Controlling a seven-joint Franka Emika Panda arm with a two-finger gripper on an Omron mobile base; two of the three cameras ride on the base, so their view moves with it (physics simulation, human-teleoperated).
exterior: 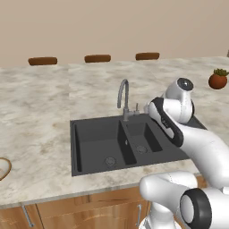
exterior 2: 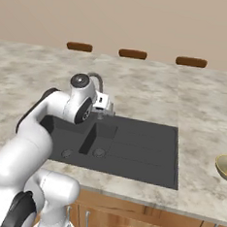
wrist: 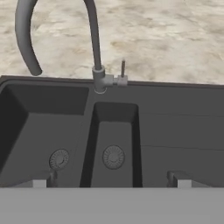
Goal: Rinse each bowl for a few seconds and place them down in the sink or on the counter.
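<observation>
The gripper [wrist: 109, 178] hangs spread and empty over the sink [wrist: 175, 131], with the tap [wrist: 94, 48] just ahead of it. Neither bowl looks rinsed yet: the tan bowl [exterior 2: 226, 166] sits on the counter [exterior 2: 198, 108] well to its right, the brown-rimmed bowl [exterior: 3, 167] well to its left.

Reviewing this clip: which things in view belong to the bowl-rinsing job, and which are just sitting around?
Job:
- sink with tap
- brown-rimmed bowl at the left edge
- olive bowl at the right edge
- counter
- gripper, open over the sink

Just there:
- potted plant
- three brown stools behind the counter
</observation>
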